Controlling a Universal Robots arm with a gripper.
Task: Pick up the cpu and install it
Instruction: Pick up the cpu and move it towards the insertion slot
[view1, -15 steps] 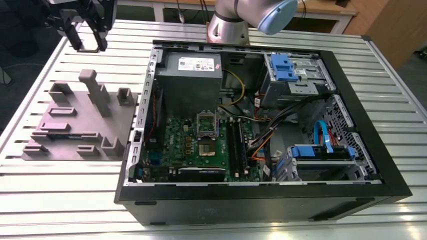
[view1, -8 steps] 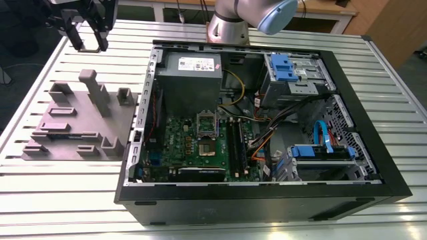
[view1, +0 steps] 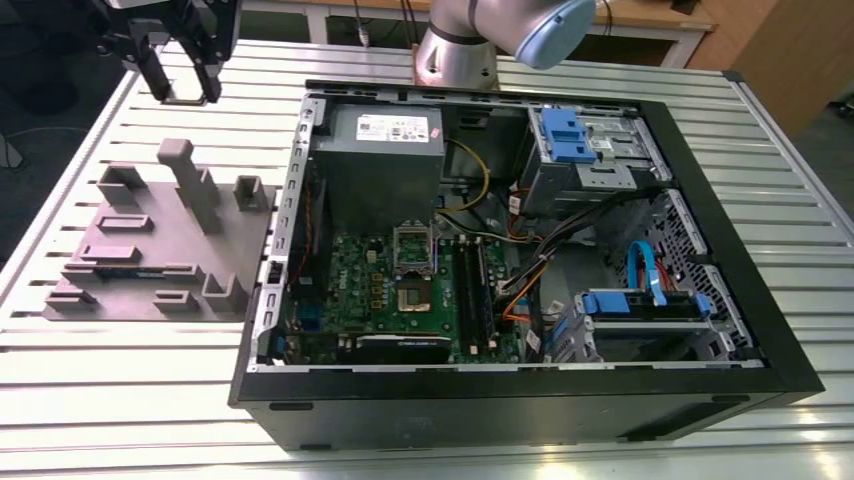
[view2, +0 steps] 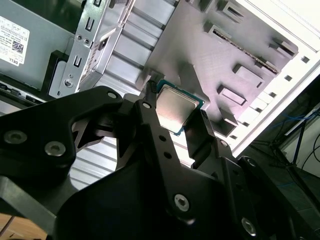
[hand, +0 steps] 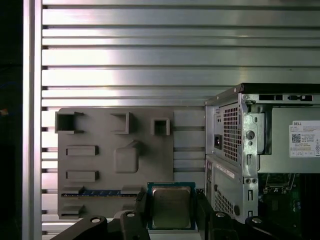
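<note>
The cpu (view2: 176, 104), a small square chip with a silver top and thin green edge, sits pinched between the two black fingers of my gripper (view2: 175, 111); it is also seen in the first wrist view, cpu (hand: 171, 205), gripper (hand: 171, 212). In the exterior view the gripper (view1: 184, 85) hangs high over the table's far corner on that view's left, above the grey fixture (view1: 147, 250) and beside the open computer case (view1: 667, 110). The motherboard's socket (view1: 412, 268) lies open inside the case, apart from the gripper.
The grey fixture (hand: 115, 160) has upright blocks and a blue-edged strip (hand: 100, 192) lying in one slot. The case holds a power supply (view1: 384, 135), cables and blue drive brackets (view1: 567, 135). Slatted metal table (view1: 400, 60) around; arm base (view1: 457, 50) behind the case.
</note>
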